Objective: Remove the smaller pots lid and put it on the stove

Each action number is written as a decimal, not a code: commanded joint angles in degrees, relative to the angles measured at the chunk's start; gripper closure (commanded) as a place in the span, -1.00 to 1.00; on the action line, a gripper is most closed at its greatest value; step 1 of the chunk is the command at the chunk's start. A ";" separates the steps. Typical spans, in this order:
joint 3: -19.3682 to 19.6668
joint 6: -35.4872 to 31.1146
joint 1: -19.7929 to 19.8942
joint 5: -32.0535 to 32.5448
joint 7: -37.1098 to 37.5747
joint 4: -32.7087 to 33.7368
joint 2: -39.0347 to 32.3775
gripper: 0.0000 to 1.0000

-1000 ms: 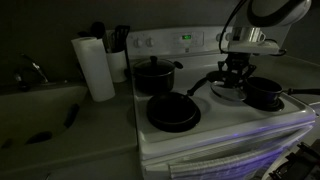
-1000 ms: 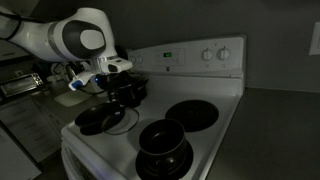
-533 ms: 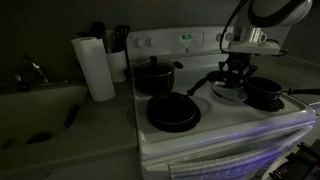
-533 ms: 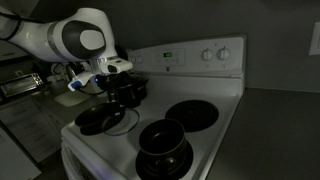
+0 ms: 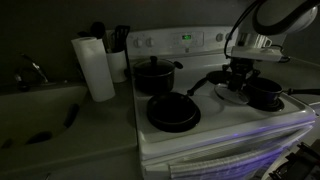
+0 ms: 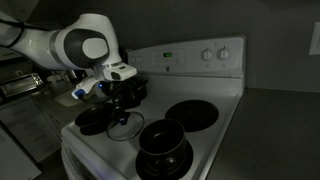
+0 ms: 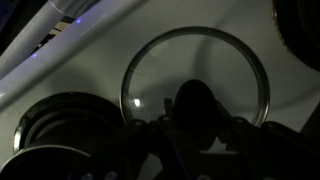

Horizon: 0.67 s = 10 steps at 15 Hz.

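The smaller pot [image 5: 266, 94] is a short black pot with a straight handle, uncovered, on the stove [image 5: 225, 120]. The lid [image 5: 231, 92] is just beside it, under my gripper [image 5: 238, 82]. In the wrist view the lid [image 7: 195, 60] shows its pale rim, with white stove top visible through it. My gripper [image 7: 200, 118] is shut on the lid's dark knob. I cannot tell whether the lid touches the stove top. In an exterior view my gripper [image 6: 118, 100] points down over the stove [image 6: 225, 120].
A taller lidded black pot [image 5: 155, 73] stands at the back. A black frying pan [image 5: 173, 111] sits at the front. A paper towel roll [image 5: 95, 68] stands on the counter beside the stove. A coil burner [image 7: 50, 135] lies beside the lid.
My gripper has shifted a little sideways and lower over the stove top, with the lid's knob still in it. The pots and pan have not moved.
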<state>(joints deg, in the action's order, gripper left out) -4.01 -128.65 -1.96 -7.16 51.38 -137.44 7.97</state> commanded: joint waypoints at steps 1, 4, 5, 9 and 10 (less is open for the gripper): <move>0.25 -4.51 0.70 0.10 -1.34 0.58 -2.64 0.69; 0.67 -7.41 0.22 -2.34 -4.94 2.00 -7.03 0.69; 0.70 -7.77 0.07 -3.10 -6.25 2.60 -8.26 0.69; 0.56 -5.52 -0.31 -4.40 -10.31 5.76 -11.94 0.69; 0.50 -3.87 -0.45 -3.92 -10.76 6.94 -12.44 0.69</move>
<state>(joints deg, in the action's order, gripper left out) -3.78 -135.26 -1.93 -9.69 44.10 -134.18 -1.24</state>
